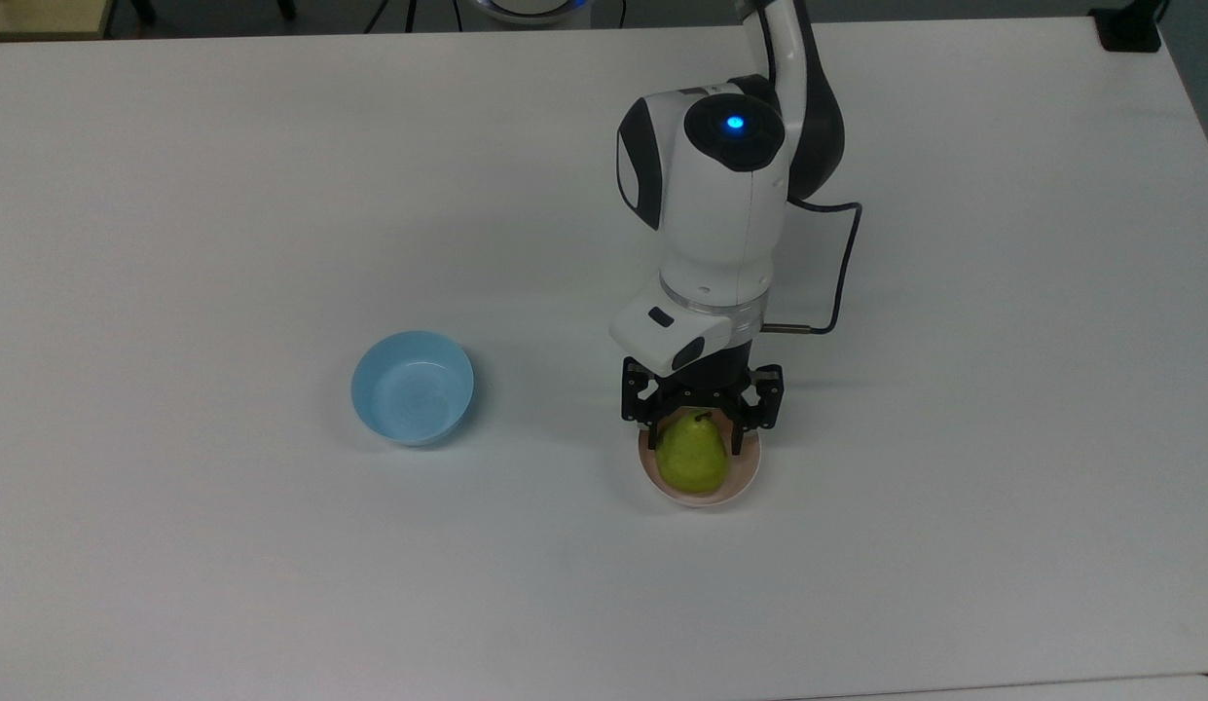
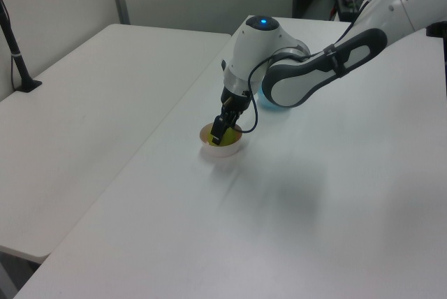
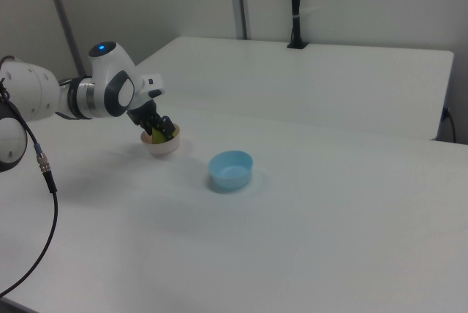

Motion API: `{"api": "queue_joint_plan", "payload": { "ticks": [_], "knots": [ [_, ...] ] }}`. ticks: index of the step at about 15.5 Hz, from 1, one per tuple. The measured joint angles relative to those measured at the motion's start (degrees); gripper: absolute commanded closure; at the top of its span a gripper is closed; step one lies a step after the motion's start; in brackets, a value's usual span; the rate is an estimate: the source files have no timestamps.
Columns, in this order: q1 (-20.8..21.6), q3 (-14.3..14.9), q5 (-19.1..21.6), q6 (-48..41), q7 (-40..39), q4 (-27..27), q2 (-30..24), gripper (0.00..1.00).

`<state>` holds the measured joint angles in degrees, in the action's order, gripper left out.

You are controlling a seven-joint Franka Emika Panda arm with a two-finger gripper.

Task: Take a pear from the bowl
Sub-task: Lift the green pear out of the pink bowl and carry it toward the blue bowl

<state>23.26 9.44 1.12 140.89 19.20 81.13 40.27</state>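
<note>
Surface: white table (image 1: 224,195) fills nearly the whole top view; a second white tabletop and grey wall panels show behind it in the left view and the right view.
Pear: yellow-green pear (image 1: 693,458) with a short dark stem, lying in the pink bowl, lower centre of the top view; stem end points toward the arm.
Pear, other views: only a sliver of yellow-green shows past the fingers in the left view (image 2: 222,140) and the right view (image 3: 158,137).
Bowl: small pale pink bowl (image 1: 746,475) on the table, around the pear; not lifted, not tipped.
Gripper: black two-finger gripper (image 1: 699,436) is lowered into the bowl's mouth, one finger on each side of the pear's narrow upper half.
Fingers: spread apart, flanking the fruit; whether either pad already touches the skin cannot be told.
Arm: white arm (image 1: 725,185) with a blue light, reaching down from the upper centre of the top view; a dark cable loops at the wrist.
Other item: light blue bowl (image 1: 412,387), left of centre in the top view, well apart from the pink bowl, nothing in it.
Progress: approach and descent look done; the pear rests in the bowl, ungrasped as far as can be seen.
Remaining: closing on the pear, then lifting it out, by my judgement.
</note>
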Motion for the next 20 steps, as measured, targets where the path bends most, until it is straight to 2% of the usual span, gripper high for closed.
{"api": "queue_joint_plan", "payload": {
  "ticks": [3, 7, 10, 15, 18, 20],
  "knots": [
    [0.0, 0.1, -0.7, 0.0, 0.0, 0.0, 0.4, 0.19],
    [0.1, 0.2, -3.4, 0.1, 0.0, -0.1, 0.8, 0.43],
    [0.1, 0.2, -3.6, 0.1, 0.0, -0.3, 0.9, 0.49],
    [0.1, 0.2, -3.6, 0.2, 0.0, -1.8, 0.3, 0.5],
    [0.0, 0.2, -3.6, 0.1, 0.0, -1.3, -3.3, 0.5],
    [-0.6, 0.2, -3.6, 0.1, -0.2, 1.9, -7.4, 0.5]
  ]
}}
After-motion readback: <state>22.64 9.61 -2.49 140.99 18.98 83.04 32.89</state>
